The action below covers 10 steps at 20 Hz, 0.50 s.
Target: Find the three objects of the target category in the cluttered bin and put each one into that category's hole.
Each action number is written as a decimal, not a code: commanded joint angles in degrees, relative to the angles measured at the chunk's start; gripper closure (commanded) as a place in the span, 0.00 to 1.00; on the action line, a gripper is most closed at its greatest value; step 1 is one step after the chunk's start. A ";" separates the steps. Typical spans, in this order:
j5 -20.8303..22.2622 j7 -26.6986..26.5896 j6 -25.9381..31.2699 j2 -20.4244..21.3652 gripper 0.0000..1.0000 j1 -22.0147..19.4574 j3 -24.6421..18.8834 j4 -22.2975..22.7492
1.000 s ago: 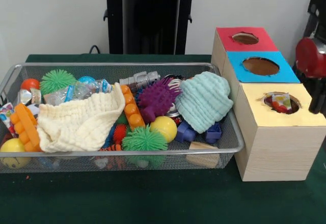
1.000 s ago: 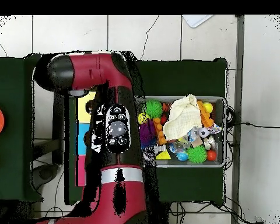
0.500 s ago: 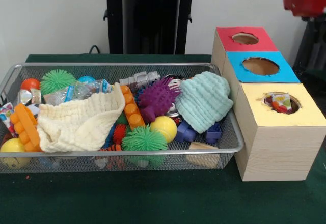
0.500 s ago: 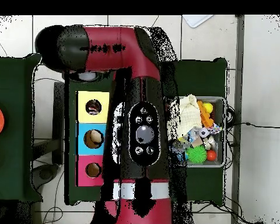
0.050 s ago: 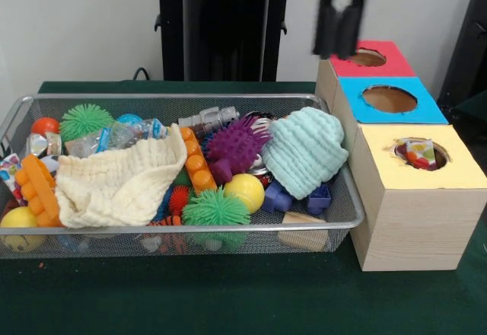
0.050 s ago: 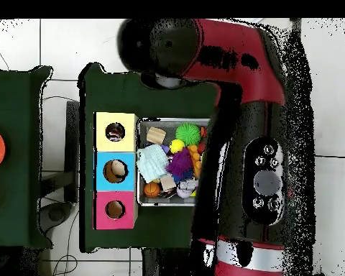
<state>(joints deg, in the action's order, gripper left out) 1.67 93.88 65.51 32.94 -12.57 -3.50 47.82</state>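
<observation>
My gripper [image 5: 339, 49] hangs from the top of the front view, high above the bin's right end and just left of the red box [image 5: 367, 57]. Its two black fingers [image 5: 327, 30] are closed, with nothing between them. The wire bin [image 5: 183, 99] holds a mint knitted hat [image 5: 304, 151], a cream knitted cloth [image 5: 118, 183], a purple spiky ball [image 5: 234, 146], a yellow ball [image 5: 245, 190] and green spiky balls [image 5: 215, 207]. The yellow box's hole [image 5: 421, 154] shows a colourful packet inside. Overhead, the red arm [image 6: 254, 144] covers the bin's right part and hides the gripper.
The red, blue [image 5: 389, 99] and yellow boxes stand in a row touching the bin's right side. Orange block strips [image 5: 195, 160], a silver toy [image 5: 209, 118], blue blocks [image 5: 278, 198] and a wooden block [image 5: 303, 228] also lie in the bin. Overhead, the hat [image 6: 152, 162] lies beside the blue box [image 6: 116, 171].
The arm has swung away from the boxes toward the bin. The gripper's fingers now show at the top of the front view. Nothing in the bin has moved.
</observation>
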 commanded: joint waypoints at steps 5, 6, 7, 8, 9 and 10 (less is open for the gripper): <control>6.96 -29.24 -3.13 -1.76 1.00 -7.39 -9.19 14.00; 7.79 -29.43 -2.80 -1.91 1.00 -7.46 -9.00 13.73; 8.06 -29.91 -3.02 -2.08 1.00 -7.87 -9.45 13.75; 8.34 -30.39 -3.25 -2.24 1.00 -8.28 -9.90 13.76; 8.78 -31.15 -3.96 -2.62 1.00 -8.74 -10.39 13.50; 9.20 -31.68 -3.88 -3.09 1.00 -8.99 -10.74 12.81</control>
<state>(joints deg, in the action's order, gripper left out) 7.06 82.15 63.01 32.68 -20.79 -6.54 51.97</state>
